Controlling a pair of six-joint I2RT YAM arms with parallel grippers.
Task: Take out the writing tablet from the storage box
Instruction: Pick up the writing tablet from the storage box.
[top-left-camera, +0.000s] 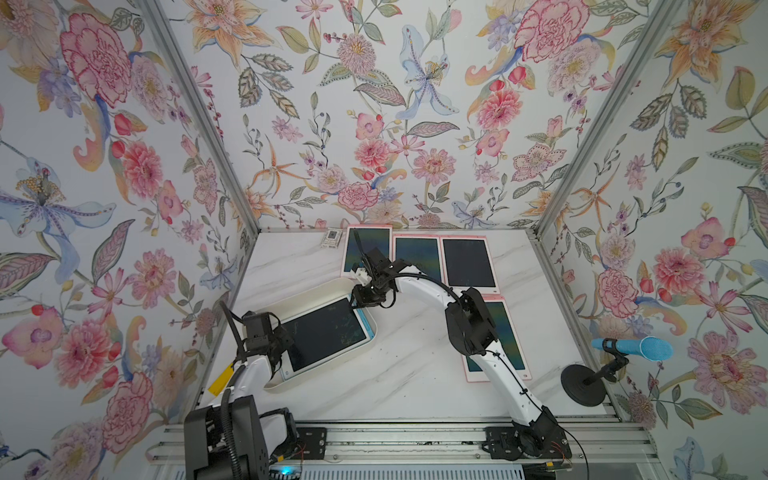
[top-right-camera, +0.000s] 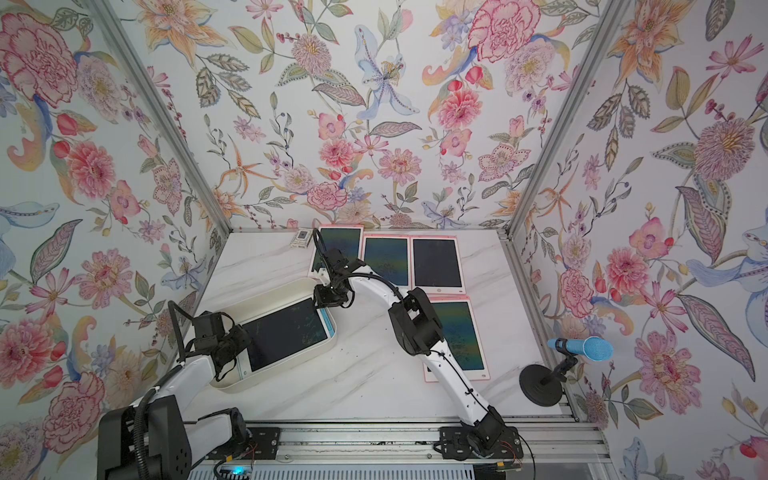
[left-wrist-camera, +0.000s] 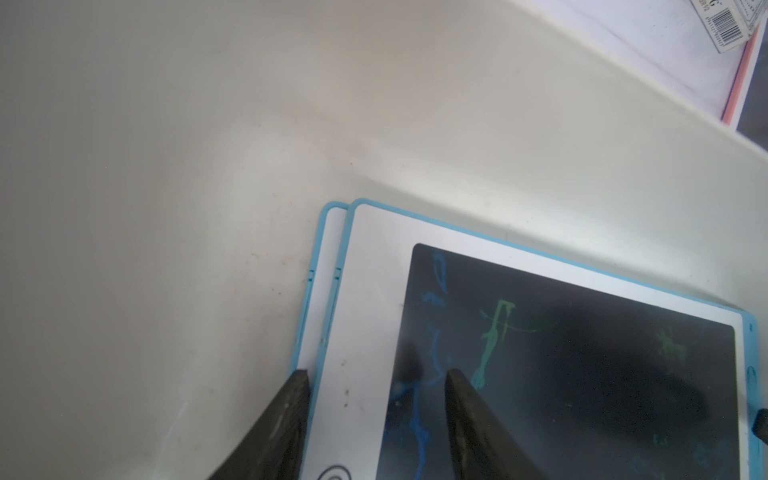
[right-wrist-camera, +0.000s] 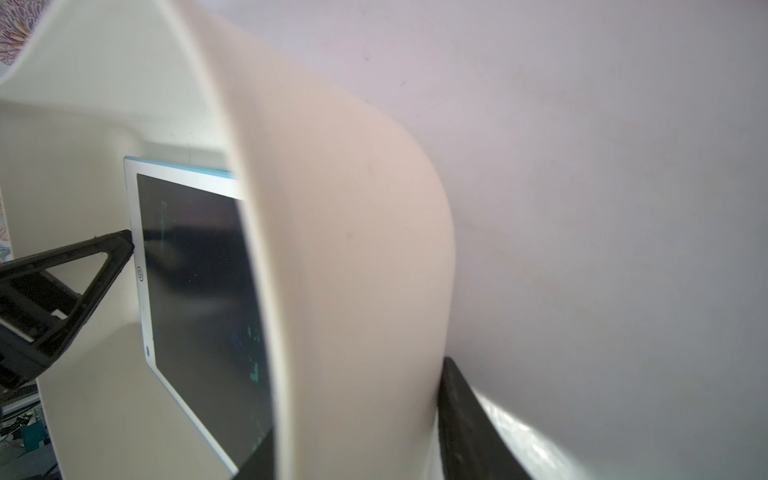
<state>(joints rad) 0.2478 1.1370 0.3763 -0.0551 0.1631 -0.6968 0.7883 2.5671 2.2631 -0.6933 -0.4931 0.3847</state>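
Note:
The cream-white storage box (top-left-camera: 291, 301) (top-right-camera: 270, 299) lies at the table's left. Inside it, a blue-edged writing tablet (top-left-camera: 324, 336) (left-wrist-camera: 540, 353) with a dark screen rests on a second blue-edged tablet (left-wrist-camera: 328, 249). My left gripper (top-left-camera: 282, 351) (left-wrist-camera: 376, 374) is at the box's near end. It is open, with one finger outside the tablets' short edge and the other over the top screen. My right gripper (top-left-camera: 359, 297) (right-wrist-camera: 357, 436) is part open astride the box's far-right wall (right-wrist-camera: 353, 249), one finger inside and one outside.
Several pink-edged tablets (top-left-camera: 467, 262) lie flat along the back, one more (top-left-camera: 505, 328) under my right arm. A small card with a dark square (top-left-camera: 332, 237) sits at the back left. A blue microphone (top-left-camera: 631, 348) on a black stand stands at the right edge.

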